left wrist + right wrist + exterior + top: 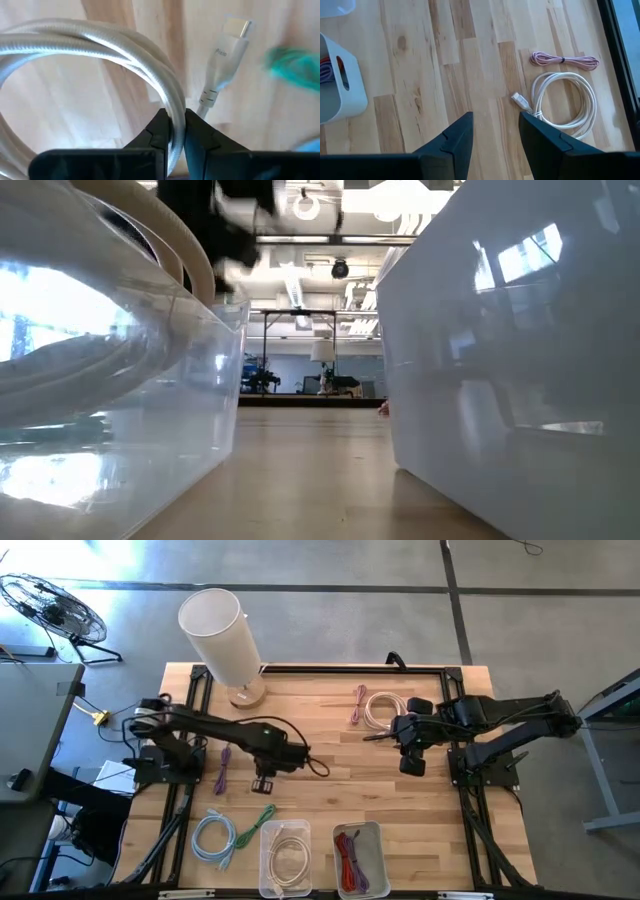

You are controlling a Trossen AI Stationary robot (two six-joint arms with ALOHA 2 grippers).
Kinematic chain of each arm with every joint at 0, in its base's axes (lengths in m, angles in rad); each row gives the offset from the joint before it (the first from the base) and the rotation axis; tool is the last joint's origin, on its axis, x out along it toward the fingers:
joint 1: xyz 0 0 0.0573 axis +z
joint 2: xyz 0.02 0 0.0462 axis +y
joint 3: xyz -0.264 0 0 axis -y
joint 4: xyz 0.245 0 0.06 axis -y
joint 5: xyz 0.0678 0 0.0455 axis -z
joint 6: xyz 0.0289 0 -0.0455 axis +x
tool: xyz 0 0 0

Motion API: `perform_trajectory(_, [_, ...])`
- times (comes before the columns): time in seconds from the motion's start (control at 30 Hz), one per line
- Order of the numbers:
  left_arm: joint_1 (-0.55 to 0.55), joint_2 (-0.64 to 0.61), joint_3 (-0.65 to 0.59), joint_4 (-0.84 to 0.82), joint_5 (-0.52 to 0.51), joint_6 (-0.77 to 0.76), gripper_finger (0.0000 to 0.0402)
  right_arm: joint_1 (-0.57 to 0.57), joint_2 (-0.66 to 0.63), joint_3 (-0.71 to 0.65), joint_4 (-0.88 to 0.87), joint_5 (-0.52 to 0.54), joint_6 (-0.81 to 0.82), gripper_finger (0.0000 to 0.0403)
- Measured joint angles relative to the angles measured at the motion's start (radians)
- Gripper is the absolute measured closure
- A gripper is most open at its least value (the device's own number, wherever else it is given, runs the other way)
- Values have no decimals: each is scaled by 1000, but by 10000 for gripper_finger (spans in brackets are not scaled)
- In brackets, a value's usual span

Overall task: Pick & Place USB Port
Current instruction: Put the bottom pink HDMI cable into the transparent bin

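— What are we looking at?
— A pale wooden table [330, 730]. We see a white cylinder [222, 635] at its far edge, a pink cable [358, 703] beside a white coiled cable [382, 708], and a purple cable [223, 769] toward the left.
— And along the near edge?
— A light blue cable [214, 838], a green cable [258, 818], and a clear bin and a grey bin side by side.

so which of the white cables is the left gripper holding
The coiled white cable pinched between the left gripper fingers over the table middle. The other loose white coil lies untouched by the pink cable, under the open right gripper.
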Motion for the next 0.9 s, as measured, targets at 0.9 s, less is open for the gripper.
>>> perform_trajectory(0.9, [-672,-19,442,147,-708,-1036,375,0,0,-5,-11,24,108,254])
